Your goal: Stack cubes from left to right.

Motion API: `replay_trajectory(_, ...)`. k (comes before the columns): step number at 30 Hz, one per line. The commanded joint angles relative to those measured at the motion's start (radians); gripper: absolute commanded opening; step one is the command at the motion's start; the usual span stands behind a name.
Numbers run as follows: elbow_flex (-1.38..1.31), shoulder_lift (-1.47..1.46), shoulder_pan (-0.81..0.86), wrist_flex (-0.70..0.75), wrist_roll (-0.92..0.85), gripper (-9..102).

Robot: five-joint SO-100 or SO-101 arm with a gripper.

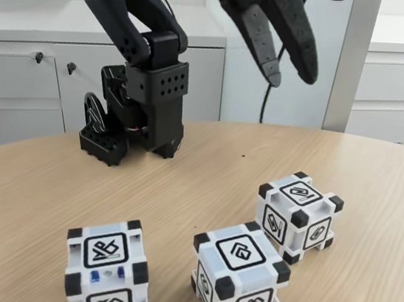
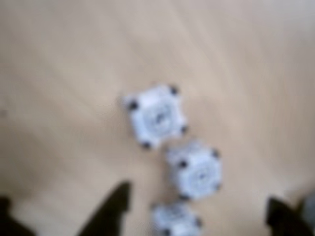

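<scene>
Claw hangs parted and empty, high over the bench. Three cubes sit unstacked; they look light, rigid plastic, so I'd pinch two flat opposite faces.

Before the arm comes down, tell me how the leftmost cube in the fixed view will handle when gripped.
The leftmost cube looks like rigid plastic, so it probably won't flex. Its flat faces and square base suggest it will sit steady, not roll. The smooth white sides may be a bit slippery; the black corner blocks could give the open tool better purchase.
</scene>
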Motion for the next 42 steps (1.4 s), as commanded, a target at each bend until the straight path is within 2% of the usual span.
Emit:
replay_trajectory(1, -0.032, -0.005, -0.032, 0.002, 0.063, 35)
replay_trajectory(4, -0.032, -0.038, -0.055, -0.048, 0.081, 37)
replay_trajectory(9, -0.031, -0.192, -0.04, -0.153, 0.015, 38)
replay_trajectory(22, -0.035, -0.591, -0.035, -0.158, -0.103, 38)
replay_trajectory(26, -0.032, -0.64, -0.025, -0.158, -0.149, 38)
replay_trajectory(34, -0.046, -0.661, 0.1, -0.16, -0.304, 38)
replay_trajectory(42, -0.046, -0.661, 0.11, -0.16, -0.436, 39)
